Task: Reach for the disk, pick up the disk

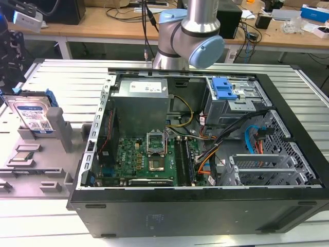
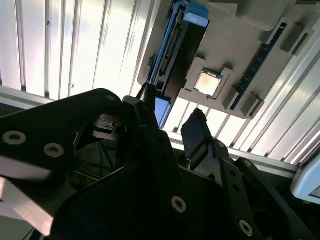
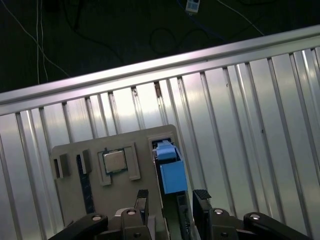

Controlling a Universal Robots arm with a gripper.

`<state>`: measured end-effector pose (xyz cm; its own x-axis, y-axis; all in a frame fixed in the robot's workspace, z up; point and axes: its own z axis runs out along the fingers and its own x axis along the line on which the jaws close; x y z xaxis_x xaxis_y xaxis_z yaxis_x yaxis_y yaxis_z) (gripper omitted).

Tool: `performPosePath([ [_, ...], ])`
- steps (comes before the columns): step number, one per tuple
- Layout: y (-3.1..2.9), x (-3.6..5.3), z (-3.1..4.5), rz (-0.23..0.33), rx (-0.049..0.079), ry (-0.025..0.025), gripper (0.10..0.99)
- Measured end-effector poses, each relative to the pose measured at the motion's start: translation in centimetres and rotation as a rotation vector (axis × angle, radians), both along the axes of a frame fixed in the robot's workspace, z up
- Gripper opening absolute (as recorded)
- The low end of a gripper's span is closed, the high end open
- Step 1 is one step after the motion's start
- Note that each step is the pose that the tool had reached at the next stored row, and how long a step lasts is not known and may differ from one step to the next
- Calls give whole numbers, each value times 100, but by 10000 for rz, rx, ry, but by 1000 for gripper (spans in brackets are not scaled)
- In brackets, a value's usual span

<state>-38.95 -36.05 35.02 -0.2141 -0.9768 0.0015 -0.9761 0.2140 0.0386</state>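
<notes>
The gripper shows in the first wrist view with its two dark jaws standing apart, open and holding nothing. Just beyond them the disk stands on edge in a slot of a grey fixture plate. Its blue bracket is uppermost, roughly in line with the gap between the jaws. A small square processor chip sits in a pocket beside it.

In the exterior view the disk stands upright at the exterior view's left, label outward, on the ribbed metal bench beside an open computer case.

The disk is probably rigid, dense and sensitive to knocks, with smooth faces. Gripping across its two broad faces near the top edge looks soundest.
</notes>
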Motion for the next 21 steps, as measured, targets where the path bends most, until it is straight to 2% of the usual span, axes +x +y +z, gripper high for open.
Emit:
performPosePath([
  [5, 13, -2, -20, -3, 2, -2, 482],
  [6, 26, -1, -23, -1, 1, -2, 482],
  [8, 93, -2, -41, -1, 1, -1, 482],
  [9, 101, -5, -57, 3, 2, -3, 482],
  [12, 96, -13, -72, 74, -6, -1, 482],
  [16, 93, -12, -91, 705, -8, -2, 482],
  [18, 93, -18, -119, 1010, -8, -1, 482],
  [21, 94, -41, -184, 1080, -8, -2, 482],
])
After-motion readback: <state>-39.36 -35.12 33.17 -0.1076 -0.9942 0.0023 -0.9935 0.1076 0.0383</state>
